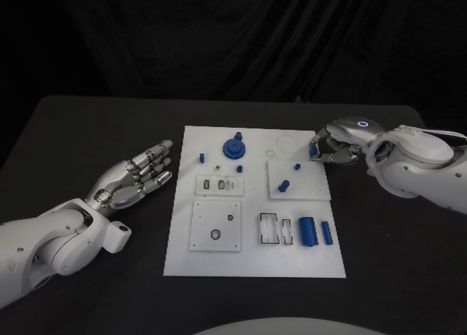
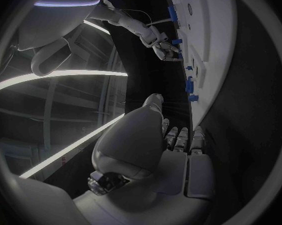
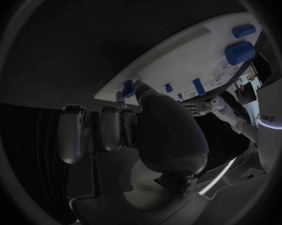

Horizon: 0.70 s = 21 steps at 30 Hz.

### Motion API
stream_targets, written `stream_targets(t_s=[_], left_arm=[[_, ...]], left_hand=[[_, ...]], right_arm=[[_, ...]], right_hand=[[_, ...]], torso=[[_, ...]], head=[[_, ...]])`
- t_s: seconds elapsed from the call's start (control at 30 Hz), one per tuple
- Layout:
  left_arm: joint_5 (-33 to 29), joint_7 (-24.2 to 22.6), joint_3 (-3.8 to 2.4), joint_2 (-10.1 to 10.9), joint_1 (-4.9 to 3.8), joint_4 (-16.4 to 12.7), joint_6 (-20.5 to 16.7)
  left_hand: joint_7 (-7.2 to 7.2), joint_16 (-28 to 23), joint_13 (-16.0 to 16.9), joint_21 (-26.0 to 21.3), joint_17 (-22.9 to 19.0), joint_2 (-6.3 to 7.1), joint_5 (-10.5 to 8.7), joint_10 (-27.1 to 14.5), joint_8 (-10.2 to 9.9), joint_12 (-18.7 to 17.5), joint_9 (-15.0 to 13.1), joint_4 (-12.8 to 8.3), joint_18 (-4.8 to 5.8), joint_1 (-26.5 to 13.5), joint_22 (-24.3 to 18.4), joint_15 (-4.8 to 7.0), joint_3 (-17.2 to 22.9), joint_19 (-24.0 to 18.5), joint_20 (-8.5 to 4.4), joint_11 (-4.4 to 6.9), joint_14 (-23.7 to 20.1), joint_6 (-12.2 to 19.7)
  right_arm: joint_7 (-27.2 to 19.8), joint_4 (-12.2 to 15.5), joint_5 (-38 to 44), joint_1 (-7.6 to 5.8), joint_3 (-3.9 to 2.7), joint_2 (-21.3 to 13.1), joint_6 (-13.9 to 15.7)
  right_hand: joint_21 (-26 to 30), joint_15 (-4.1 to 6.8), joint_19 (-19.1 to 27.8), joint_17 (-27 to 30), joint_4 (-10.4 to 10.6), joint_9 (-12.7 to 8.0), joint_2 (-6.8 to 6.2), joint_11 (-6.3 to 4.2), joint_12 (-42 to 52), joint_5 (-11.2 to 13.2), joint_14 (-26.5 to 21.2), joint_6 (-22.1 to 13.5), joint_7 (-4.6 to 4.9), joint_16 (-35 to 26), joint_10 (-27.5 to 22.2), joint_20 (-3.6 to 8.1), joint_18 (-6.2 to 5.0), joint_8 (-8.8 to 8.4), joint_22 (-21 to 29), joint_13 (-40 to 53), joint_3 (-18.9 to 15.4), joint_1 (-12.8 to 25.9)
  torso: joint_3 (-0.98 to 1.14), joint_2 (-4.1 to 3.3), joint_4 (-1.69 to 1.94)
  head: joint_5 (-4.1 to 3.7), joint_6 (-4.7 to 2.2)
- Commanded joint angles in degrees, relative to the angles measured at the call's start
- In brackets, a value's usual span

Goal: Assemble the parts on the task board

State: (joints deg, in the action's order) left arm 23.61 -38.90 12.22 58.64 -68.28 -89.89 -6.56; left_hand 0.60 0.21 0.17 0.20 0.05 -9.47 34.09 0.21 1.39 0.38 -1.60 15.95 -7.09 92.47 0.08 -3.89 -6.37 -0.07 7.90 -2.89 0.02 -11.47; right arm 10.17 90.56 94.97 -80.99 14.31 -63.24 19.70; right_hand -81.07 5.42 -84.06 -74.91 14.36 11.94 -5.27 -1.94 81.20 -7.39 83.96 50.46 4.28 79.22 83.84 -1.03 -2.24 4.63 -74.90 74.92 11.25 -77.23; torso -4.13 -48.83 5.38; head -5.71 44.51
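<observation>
On the black table [image 1: 82, 139] lies the flat white rectangular task board [image 1: 253, 262], its near end carrying two blue cylinders [image 1: 308, 231] lying side by side beside a clear slotted holder, with small blue pegs and a round blue knobbed part [image 1: 234, 146] standing farther back. The robot's silver left hand [image 1: 137, 174] rests just off the board's left edge with fingers spread and nothing in it. At the board's far right edge the silver right hand [image 1: 337, 145] curls its fingers around a small blue part [image 1: 314, 149], pinching it there.
</observation>
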Motion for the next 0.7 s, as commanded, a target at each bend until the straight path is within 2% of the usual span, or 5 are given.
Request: stream_targets(t_s=[0.03,0.27,0.37,0.43,0.7], left_arm=[[-0.4,-5.7,-0.03,-0.1,-0.07,-0.1,0.8],[-0.4,-5.6,-0.03,-0.2,-0.07,0.0,0.9],[-0.4,-5.6,-0.03,-0.2,-0.07,0.1,0.9],[-0.4,-5.6,-0.03,-0.2,-0.06,0.1,1.0],[-0.4,-5.6,-0.03,-0.1,-0.05,0.2,1.1]], left_hand=[[0.14,-0.2,-0.1,-0.2,0.0,0.23,-0.09,0.1,0.1,-0.3,0.0,0.0,-0.87,-0.5,-0.1,-0.37,0.2,0.1,0.31,-0.40,0.0,0.0],[0.14,-0.2,-0.1,-0.2,0.0,0.23,-0.09,0.1,0.1,-0.3,0.0,0.0,-0.87,-0.5,-0.1,-0.37,0.2,0.1,0.31,-0.40,0.0,0.0],[0.13,-0.2,-0.1,-0.2,0.0,0.23,-0.18,0.1,0.1,-0.3,0.0,0.0,-0.88,-0.5,-0.1,-0.41,0.3,0.1,0.36,-0.50,0.0,0.0],[0.12,-0.2,-0.1,-0.2,0.0,0.23,-0.20,0.1,0.1,-0.3,0.0,0.0,-0.89,-0.5,-0.1,-0.42,0.3,0.1,0.37,-0.53,0.0,0.0],[0.10,-0.2,-0.1,-0.2,0.0,0.22,-0.30,0.1,0.1,-0.3,0.0,0.0,-0.89,-0.5,-0.1,-0.46,0.3,0.1,0.41,-0.58,0.0,0.0]], right_arm=[[0.7,-0.3,0.2,0.17,-0.02,0.2,0.1],[0.0,-0.5,0.2,0.27,-0.02,0.4,1.4],[-0.6,-0.4,0.2,0.32,-0.02,0.4,2.7],[-1.0,-0.3,0.2,0.34,-0.02,0.4,3.4],[-2.7,1.0,0.2,0.36,-0.03,-0.3,9.5]], right_hand=[[0.4,-0.29,-1.6,0.0,-0.4,0.5,0.78,0.39,-0.2,-1.1,3.4,1.4,0.01,-0.2,0.9,-0.25,-0.14,0.81,-11.1,2.2,0.2,-0.6],[0.7,-0.11,-1.5,0.2,-1.3,2.1,1.84,0.13,-0.2,-2.7,3.3,4.2,-0.40,-0.3,0.8,-0.15,-0.19,2.39,-11.1,2.0,0.5,-1.5],[0.9,0.20,-1.5,0.3,-2.4,4.0,2.57,-0.33,-0.2,-3.5,3.3,7.2,-1.02,-0.3,0.7,0.12,-0.23,4.63,-11.1,1.9,0.6,-2.4],[0.9,0.34,-1.5,0.4,-2.7,4.5,2.75,-0.43,-0.2,-3.6,3.3,7.5,-1.20,-0.4,0.7,0.21,-0.23,5.13,-11.1,1.8,0.6,-2.5],[0.9,0.61,-1.6,0.5,-4.0,6.4,3.56,-0.71,-0.1,-5.2,3.3,8.1,-1.53,-0.3,0.7,0.52,-0.19,6.79,-11.2,1.7,0.7,-3.6]], torso=[[0.01,0.03,-0.03],[-0.01,0.02,-0.03],[-0.01,0.00,-0.01],[-0.02,0.00,0.01],[0.00,0.02,-0.03]], head=[[0.07,0.09],[0.16,0.19],[0.20,0.25],[0.22,0.27],[0.75,0.42]])
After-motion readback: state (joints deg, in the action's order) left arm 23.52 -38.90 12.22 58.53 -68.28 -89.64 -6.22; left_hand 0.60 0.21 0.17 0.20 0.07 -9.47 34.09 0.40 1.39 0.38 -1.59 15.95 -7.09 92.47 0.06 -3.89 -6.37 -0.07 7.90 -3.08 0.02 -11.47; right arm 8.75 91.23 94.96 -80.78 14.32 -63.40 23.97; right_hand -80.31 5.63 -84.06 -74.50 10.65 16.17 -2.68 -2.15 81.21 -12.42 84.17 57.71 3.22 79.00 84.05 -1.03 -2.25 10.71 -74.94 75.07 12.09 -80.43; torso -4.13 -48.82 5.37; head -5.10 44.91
